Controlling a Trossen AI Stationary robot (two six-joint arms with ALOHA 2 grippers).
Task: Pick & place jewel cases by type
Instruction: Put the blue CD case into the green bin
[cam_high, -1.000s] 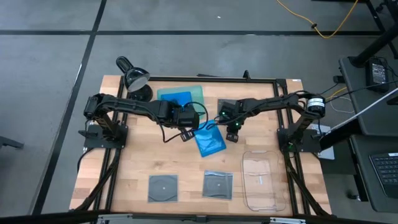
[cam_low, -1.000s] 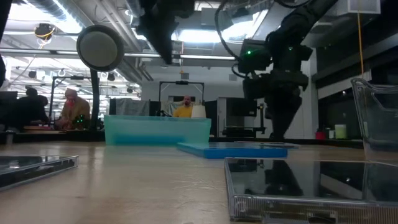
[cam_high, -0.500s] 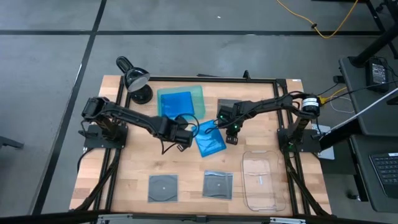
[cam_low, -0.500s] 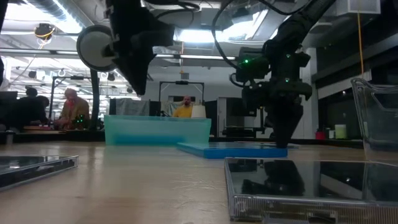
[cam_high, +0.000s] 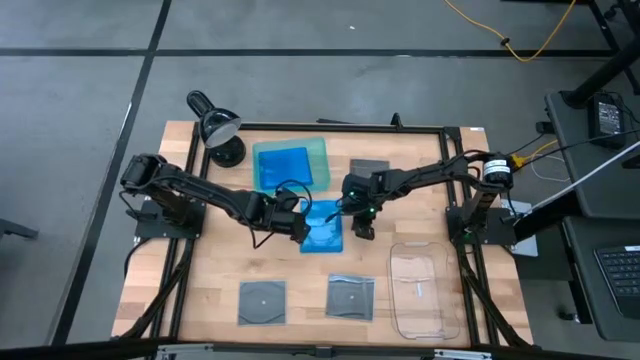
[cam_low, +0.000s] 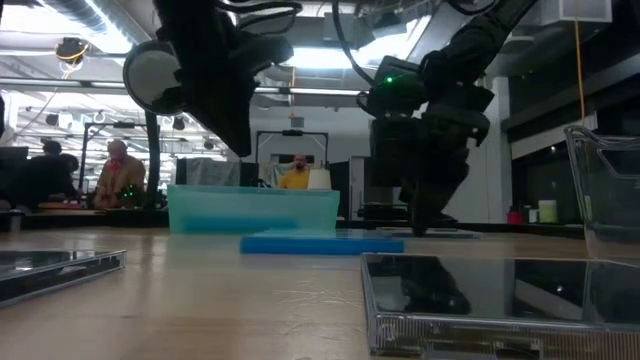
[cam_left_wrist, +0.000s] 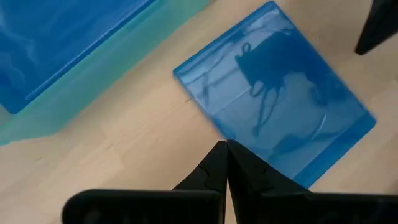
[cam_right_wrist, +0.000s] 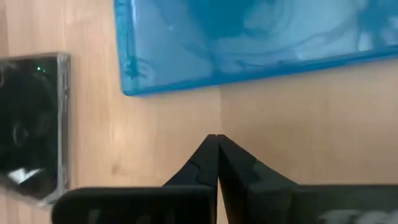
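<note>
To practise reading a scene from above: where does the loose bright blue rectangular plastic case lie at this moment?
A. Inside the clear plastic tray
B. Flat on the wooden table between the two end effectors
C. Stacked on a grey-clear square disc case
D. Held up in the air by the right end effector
B: the bright blue rectangular plastic case lies flat on the wooden table, with the left end effector and right end effector on either side, both shut and empty.

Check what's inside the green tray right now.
The green tray holds a blue jewel case lying flat. Whether a second case lies beneath it can't be seen; the top one covers that. No grey-clear cases in it.
</note>
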